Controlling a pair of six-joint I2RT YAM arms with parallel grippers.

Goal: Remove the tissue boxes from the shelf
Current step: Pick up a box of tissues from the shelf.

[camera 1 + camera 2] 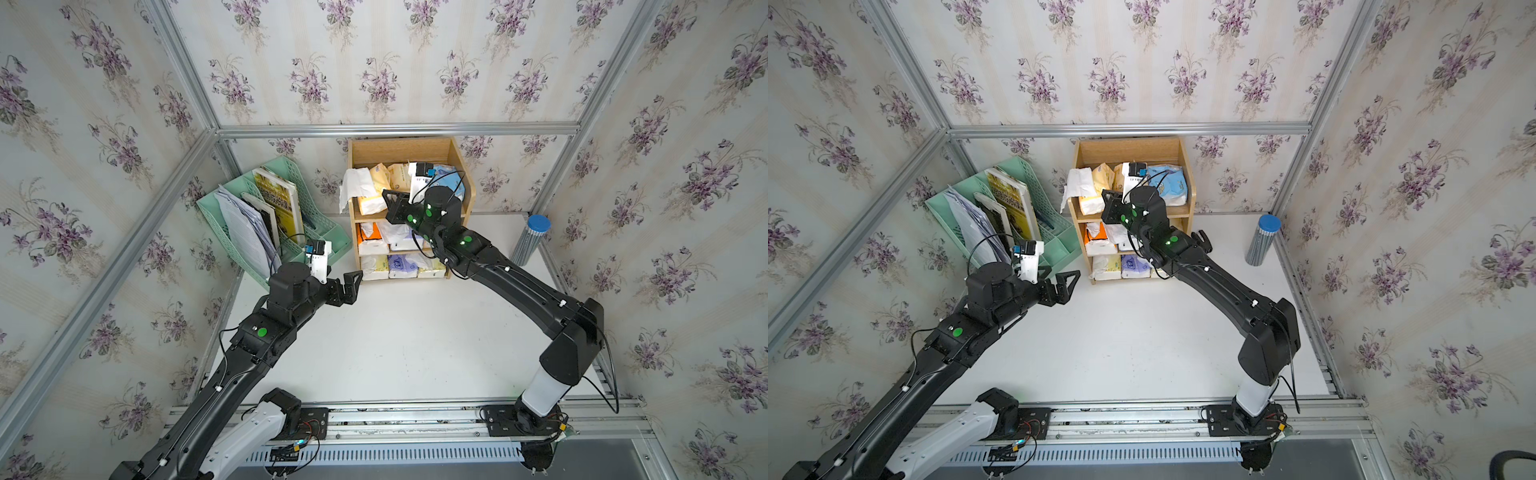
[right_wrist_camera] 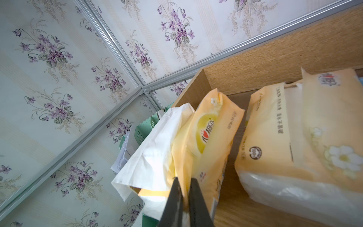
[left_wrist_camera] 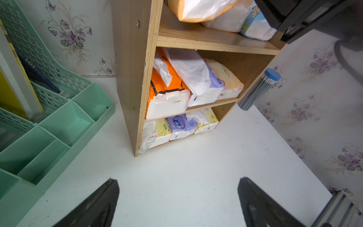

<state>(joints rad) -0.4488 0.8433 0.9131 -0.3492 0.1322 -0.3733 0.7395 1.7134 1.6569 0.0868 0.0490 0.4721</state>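
Right pincer (image 2: 184, 180) pinching, it seems, the wrapper edge of a pale yellow tissue pack (image 2: 208, 137) on the top tier of the shelf (image 2: 275, 59), left pincer (image 3: 177, 179) spread wide above the table (image 3: 186, 167), shelf ahead of it

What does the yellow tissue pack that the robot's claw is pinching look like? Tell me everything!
The yellow tissue pack is a soft brick wrapped in shiny pale-yellow plastic, printed with a darker yellow oval and a small daisy. It stands on edge, leaning, at one end of the shelf's top tier. A white tissue spills from it over the shelf's side. The right gripper is shut on its wrapper edge. A gap shows between it and the peach pack.
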